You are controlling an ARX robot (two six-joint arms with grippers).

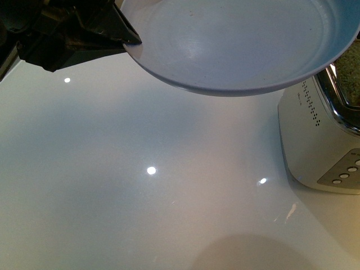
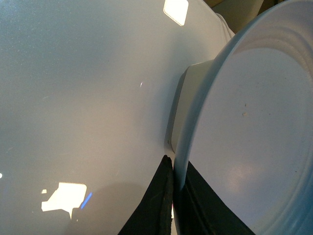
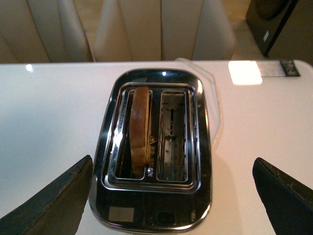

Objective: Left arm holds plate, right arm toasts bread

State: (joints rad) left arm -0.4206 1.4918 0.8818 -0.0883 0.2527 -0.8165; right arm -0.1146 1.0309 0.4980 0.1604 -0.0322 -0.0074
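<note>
Tabletop (image 1: 112, 197) is the biggest thing you have here: white, glossy, and bare across the middle of the front view, which leaves both arms free space to work in.

At its right edge stands the toaster (image 1: 320, 140), a pale body with a chrome top and two slots. It sits on the right arm's side, so I judge that arm is meant to do all the toaster work.

Your plate (image 1: 236, 45) is up in the air, well off the tabletop. It is tilted, with its far rim close to the toaster's top corner, and it is empty. The left end effector (image 2: 178, 191) is clenched on its rim, one dark finger under and one inside the dish. Held this high and this near, the plate looks parked as a landing spot for the toast.

The right end effector (image 3: 171, 196) hangs above the toaster, spread wide and gripping nothing. Its two fingers are well clear of the toaster's top.

Your bread (image 3: 140, 129) stands on edge in one slot, crust up, and the other slot is empty. Loading looks done. I cannot tell from these views whether the lever is pressed, so check that before you go for the slice.
</note>
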